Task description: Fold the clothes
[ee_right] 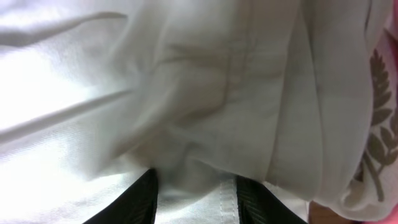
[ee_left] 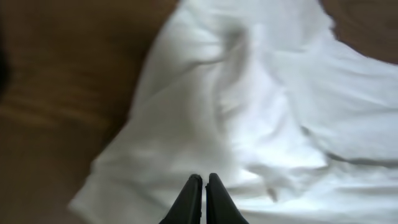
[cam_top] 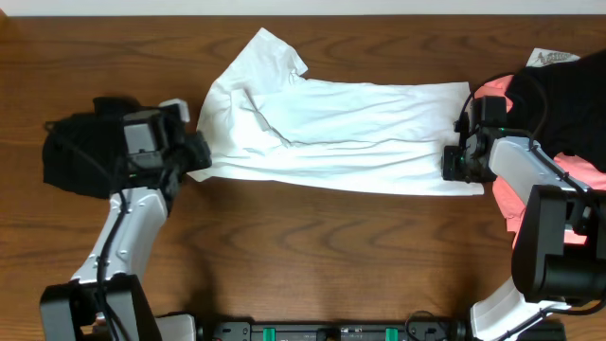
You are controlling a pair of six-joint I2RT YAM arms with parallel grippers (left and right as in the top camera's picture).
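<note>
A white shirt (cam_top: 341,133) lies spread across the middle of the wooden table, sleeve end to the left and hem to the right. My left gripper (cam_top: 194,156) is at the shirt's left edge. In the left wrist view its fingers (ee_left: 203,179) are shut together over the white cloth (ee_left: 261,106), with no bunched fabric showing between the tips. My right gripper (cam_top: 457,163) is at the shirt's right hem. In the right wrist view its fingers (ee_right: 196,190) are spread apart, with the stitched hem (ee_right: 227,199) lying between them.
A black garment (cam_top: 80,152) lies at the left under my left arm. A pile with a black garment (cam_top: 563,95) on a pink one (cam_top: 578,175) sits at the right edge, close to my right arm. Bare wood shows in front of the shirt (cam_top: 322,246).
</note>
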